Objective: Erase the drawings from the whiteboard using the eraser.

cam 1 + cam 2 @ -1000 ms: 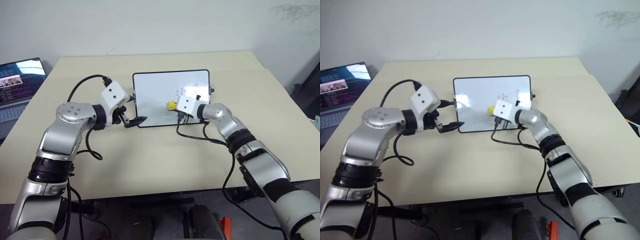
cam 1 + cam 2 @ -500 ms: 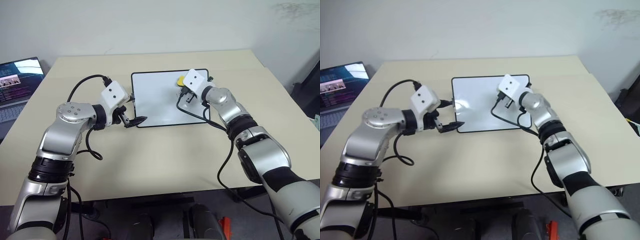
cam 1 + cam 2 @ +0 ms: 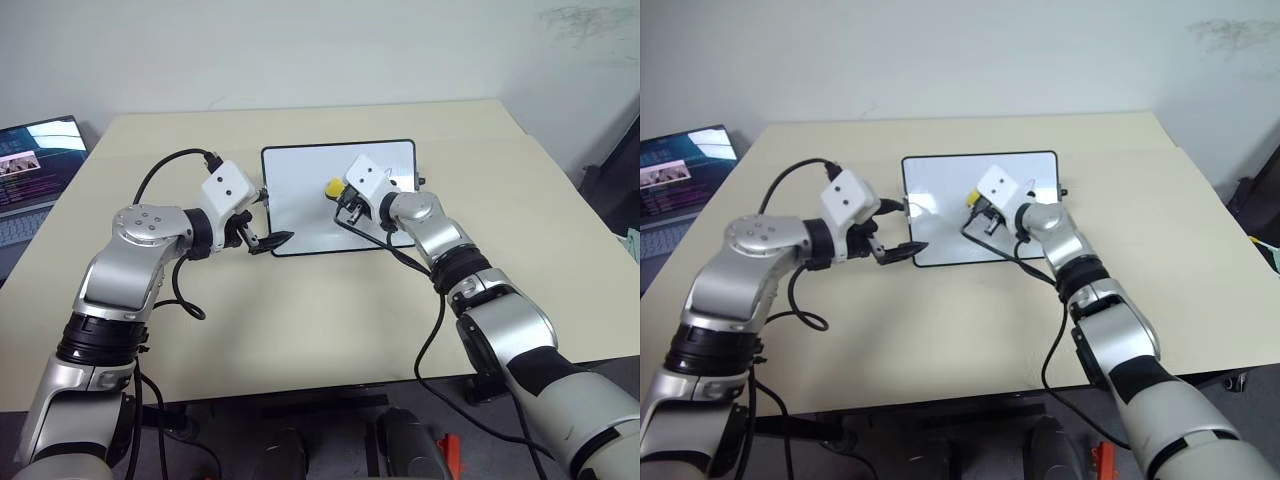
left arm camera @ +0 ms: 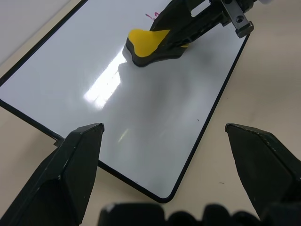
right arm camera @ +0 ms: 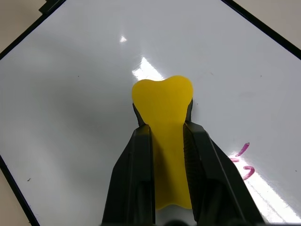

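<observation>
The whiteboard [image 3: 300, 205] lies flat in the middle of the table. My right gripper [image 3: 343, 200] is shut on the yellow eraser [image 5: 162, 101], which presses on the board's middle [image 4: 146, 40]. A few small purple drawings [image 5: 242, 150] remain just beside the eraser, toward the board's far right part [image 4: 153, 15]. My left gripper [image 3: 268, 240] is open at the board's near left corner, its fingers [image 4: 80, 146] spread wide with the corner between them and touching nothing.
The board rests on a beige table [image 3: 300, 310] with bare surface all around it. A laptop [image 3: 35, 165] with a lit screen sits at the far left edge. My right arm's black cable [image 3: 385, 250] trails over the board's near edge.
My right gripper swept the eraser from the board's near middle up toward its far edge, then back to the middle. Most scribbles on the right are gone. The left gripper stayed put.
</observation>
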Robot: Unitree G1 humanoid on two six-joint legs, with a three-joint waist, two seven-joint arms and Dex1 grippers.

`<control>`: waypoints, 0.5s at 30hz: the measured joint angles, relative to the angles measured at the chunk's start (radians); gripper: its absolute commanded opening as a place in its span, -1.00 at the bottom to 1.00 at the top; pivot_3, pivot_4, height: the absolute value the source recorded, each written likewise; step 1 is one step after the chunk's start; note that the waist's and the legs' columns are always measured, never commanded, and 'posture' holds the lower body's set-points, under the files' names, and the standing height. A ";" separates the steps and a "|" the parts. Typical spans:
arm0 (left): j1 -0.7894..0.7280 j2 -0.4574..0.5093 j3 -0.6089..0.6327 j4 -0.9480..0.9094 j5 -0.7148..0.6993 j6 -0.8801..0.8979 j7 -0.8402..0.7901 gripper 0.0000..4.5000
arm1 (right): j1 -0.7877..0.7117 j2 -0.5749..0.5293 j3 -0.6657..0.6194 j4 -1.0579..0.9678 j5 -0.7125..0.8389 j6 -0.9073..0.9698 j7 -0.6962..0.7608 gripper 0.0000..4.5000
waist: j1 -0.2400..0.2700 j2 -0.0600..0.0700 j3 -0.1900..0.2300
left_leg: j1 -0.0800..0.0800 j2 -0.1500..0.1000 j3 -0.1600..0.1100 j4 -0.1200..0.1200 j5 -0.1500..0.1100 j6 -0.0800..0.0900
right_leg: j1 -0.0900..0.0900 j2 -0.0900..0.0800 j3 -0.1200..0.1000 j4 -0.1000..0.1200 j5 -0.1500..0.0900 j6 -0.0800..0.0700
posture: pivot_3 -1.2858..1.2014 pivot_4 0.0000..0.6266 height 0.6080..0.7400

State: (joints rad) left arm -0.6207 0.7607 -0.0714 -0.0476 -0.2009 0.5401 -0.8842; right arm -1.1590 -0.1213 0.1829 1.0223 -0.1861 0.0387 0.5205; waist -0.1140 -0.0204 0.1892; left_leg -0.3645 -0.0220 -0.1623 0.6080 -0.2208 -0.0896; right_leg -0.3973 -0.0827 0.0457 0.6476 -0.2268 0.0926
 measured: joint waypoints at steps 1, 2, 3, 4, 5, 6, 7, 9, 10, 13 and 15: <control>0.000 0.000 0.000 0.000 0.000 0.000 0.000 1.00 | -0.003 0.000 -0.004 0.007 0.007 0.002 -0.007 -0.77 | 0.001 0.000 0.000 | 0.000 0.000 0.000 0.000 0.000 0.000 | 0.000 0.000 0.000 0.000 0.000 0.000 | 0.03 -0.52 1.00; 0.000 0.000 0.000 0.000 -0.001 0.001 0.000 1.00 | -0.016 -0.001 -0.009 0.024 0.013 0.004 -0.028 -0.77 | 0.002 0.000 0.000 | 0.000 0.000 0.000 0.000 0.000 0.000 | 0.000 0.000 0.000 0.000 0.000 0.000 | 0.03 -0.52 1.00; 0.000 0.000 0.000 -0.001 -0.001 0.001 0.000 1.00 | -0.029 -0.003 -0.016 0.038 0.015 0.007 -0.047 -0.77 | 0.002 0.000 0.000 | 0.000 0.000 0.000 0.000 0.000 0.000 | 0.001 0.000 0.000 0.000 0.000 0.000 | 0.03 -0.52 1.00; 0.000 0.000 0.000 -0.002 -0.002 0.001 0.000 1.00 | -0.048 -0.014 -0.029 0.057 0.016 0.011 -0.082 -0.77 | 0.003 0.000 0.000 | 0.000 0.000 0.000 0.001 0.000 0.000 | 0.001 0.000 0.000 0.000 0.000 0.000 | 0.03 -0.52 1.00; 0.000 0.000 0.000 -0.003 -0.002 0.001 0.000 1.00 | -0.063 -0.032 -0.042 0.073 0.016 0.014 -0.111 -0.77 | 0.008 0.000 0.000 | 0.000 0.000 -0.001 0.001 0.000 0.000 | 0.001 0.000 0.000 0.000 0.000 0.000 | 0.03 -0.52 1.00; 0.000 0.000 0.000 -0.003 -0.002 0.001 0.000 1.00 | -0.075 -0.048 -0.049 0.086 0.017 0.016 -0.133 -0.77 | 0.013 0.000 0.000 | 0.000 -0.001 -0.001 0.001 0.000 0.000 | 0.002 0.000 0.000 0.000 0.000 0.000 | 0.03 -0.52 1.00; 0.000 0.000 0.001 -0.003 -0.002 0.002 0.000 1.00 | -0.087 -0.065 -0.063 0.098 0.017 0.017 -0.160 -0.77 | 0.019 0.000 0.000 | 0.000 -0.001 -0.001 0.001 0.000 0.000 | 0.002 0.000 0.000 -0.001 0.000 0.000 | 0.03 -0.52 1.00; 0.000 0.000 0.001 -0.003 -0.002 0.002 0.000 1.00 | -0.099 -0.083 -0.084 0.115 0.019 0.017 -0.196 -0.77 | 0.023 0.000 0.000 | 0.000 0.000 -0.001 0.000 0.000 0.000 | 0.002 0.000 0.000 -0.002 0.000 0.000 | 0.03 -0.52 1.00; 0.000 0.000 0.001 -0.003 -0.002 0.002 0.001 1.00 | -0.105 -0.082 -0.085 0.121 0.020 0.017 -0.203 -0.77 | 0.023 0.000 0.000 | 0.000 0.000 0.000 0.000 0.000 0.000 | 0.001 0.000 0.000 -0.002 0.000 0.000 | 0.03 -0.52 1.00; 0.000 0.000 0.001 -0.003 -0.002 0.002 0.001 1.00 | -0.111 -0.078 -0.085 0.123 0.020 0.017 -0.210 -0.77 | 0.023 0.000 0.000 | 0.000 0.000 0.000 -0.001 0.000 0.000 | 0.000 0.000 0.000 -0.002 0.000 0.000 | 0.03 -0.52 1.00; 0.000 0.000 0.001 -0.003 -0.002 0.002 0.001 1.00 | -0.110 -0.075 -0.085 0.122 0.019 0.017 -0.206 -0.77 | 0.024 0.000 0.000 | -0.001 0.000 0.000 -0.001 0.000 0.000 | 0.000 0.000 0.000 -0.002 0.000 0.000 | 0.03 -0.52 1.00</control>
State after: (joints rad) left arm -0.6207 0.7606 -0.0703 -0.0502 -0.2030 0.5416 -0.8836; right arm -1.2692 -0.1963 0.0981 1.1442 -0.1667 0.0557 0.3142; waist -0.0904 -0.0204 0.1893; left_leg -0.3650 -0.0222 -0.1624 0.6066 -0.2208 -0.0895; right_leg -0.3968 -0.0827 0.0456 0.6452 -0.2271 0.0922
